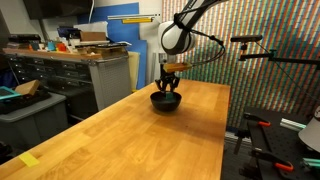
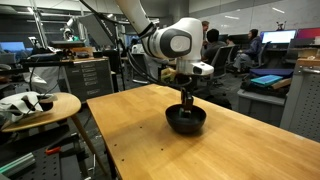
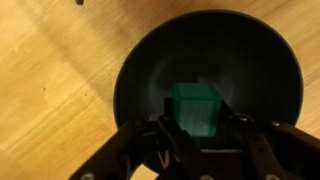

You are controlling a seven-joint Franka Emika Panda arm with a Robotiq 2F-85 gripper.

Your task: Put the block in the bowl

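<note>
The gripper point(image 3: 200, 122) pinches the block point(image 3: 195, 105) between its jaws, within the rim of the bowl point(image 3: 150, 60) and over its middle, so opening should drop it in.

The table point(image 1: 150, 130) is smooth, light wood with lines in it. The bowl point(image 3: 150, 60) is black and shiny. The block point(image 3: 195, 110) looks smooth and dull green.

The fingers point(image 3: 167, 136) hold the green block point(image 3: 195, 110) over the inside of the black bowl point(image 3: 150, 60).
</note>
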